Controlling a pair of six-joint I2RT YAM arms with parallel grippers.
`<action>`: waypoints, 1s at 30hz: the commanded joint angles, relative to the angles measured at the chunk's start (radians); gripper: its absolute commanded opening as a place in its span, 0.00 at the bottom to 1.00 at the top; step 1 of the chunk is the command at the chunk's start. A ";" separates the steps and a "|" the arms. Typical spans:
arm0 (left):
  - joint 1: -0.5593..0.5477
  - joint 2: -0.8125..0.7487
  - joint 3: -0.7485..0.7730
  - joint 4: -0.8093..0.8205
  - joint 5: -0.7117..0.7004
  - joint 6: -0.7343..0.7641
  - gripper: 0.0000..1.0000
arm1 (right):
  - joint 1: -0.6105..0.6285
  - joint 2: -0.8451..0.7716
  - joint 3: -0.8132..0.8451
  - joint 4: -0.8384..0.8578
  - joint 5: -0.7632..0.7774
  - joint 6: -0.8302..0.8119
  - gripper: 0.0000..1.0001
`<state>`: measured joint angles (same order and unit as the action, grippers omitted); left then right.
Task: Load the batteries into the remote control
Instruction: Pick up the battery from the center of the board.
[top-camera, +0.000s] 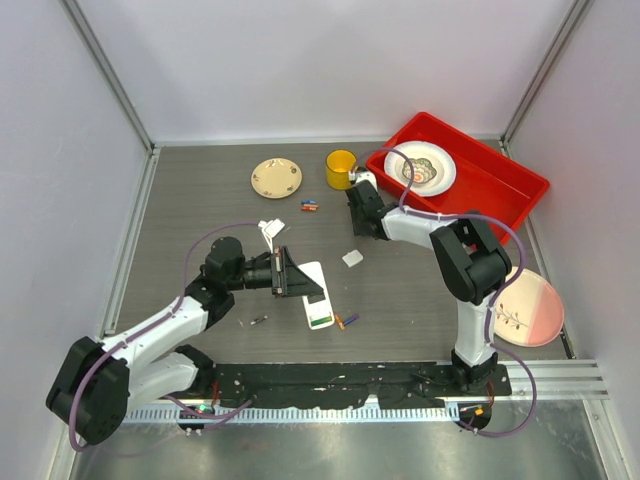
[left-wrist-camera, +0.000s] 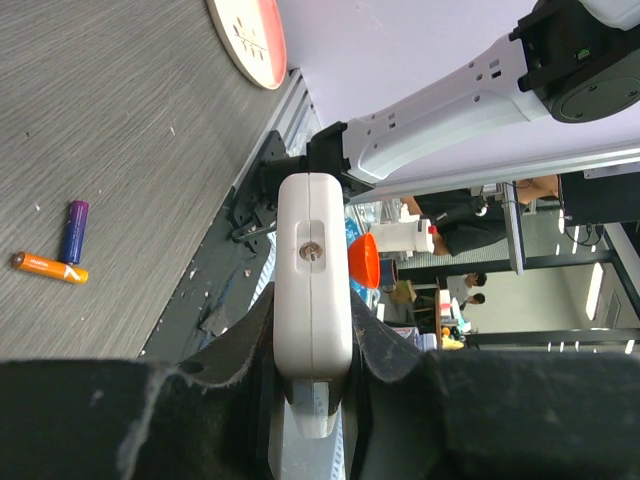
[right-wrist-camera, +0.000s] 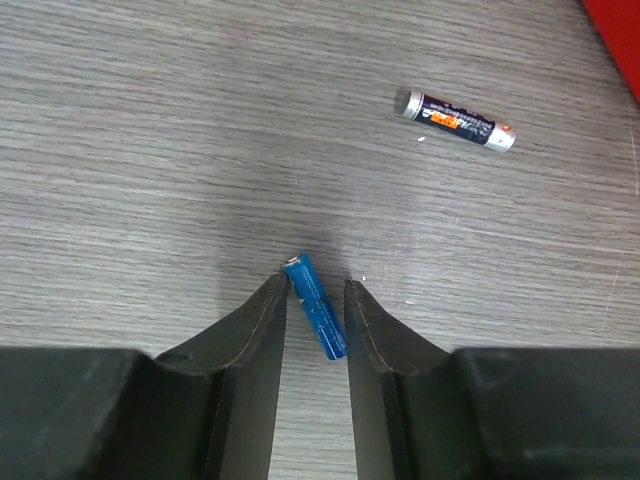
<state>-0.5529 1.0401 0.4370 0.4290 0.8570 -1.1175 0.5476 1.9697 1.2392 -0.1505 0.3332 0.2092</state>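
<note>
The right pincer (right-wrist-camera: 315, 284), jaws apart, is straddling the small blue cylindrical battery (right-wrist-camera: 320, 322) askew, so closing is likely risking flicking it away.

Smooth, faintly glossy white plastic remote control (left-wrist-camera: 313, 300), a blue battery (right-wrist-camera: 318, 318) in shiny wrap with a metal tip, a glossy red plastic tray (top-camera: 492, 182), on a matt grey wood-grain table (right-wrist-camera: 150, 120).

I am working over a dark wood-grain table (top-camera: 190, 200). Pale walls (top-camera: 330, 60) are closing in its far, left and right edges. Beyond the near edge I am seeing an office (left-wrist-camera: 480, 270) with long ceiling lights (left-wrist-camera: 597, 290).
</note>
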 joint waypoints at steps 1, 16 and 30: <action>0.007 0.003 0.043 0.042 0.024 0.002 0.00 | -0.003 -0.037 -0.029 -0.041 0.021 0.027 0.35; 0.005 0.006 0.029 0.074 0.025 -0.015 0.00 | -0.003 -0.040 -0.058 -0.060 -0.002 0.048 0.23; 0.007 0.001 0.019 0.074 -0.002 -0.019 0.00 | 0.011 -0.280 -0.104 -0.076 0.004 0.188 0.01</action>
<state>-0.5529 1.0580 0.4374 0.4461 0.8593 -1.1259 0.5476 1.8809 1.1439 -0.1761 0.3313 0.3103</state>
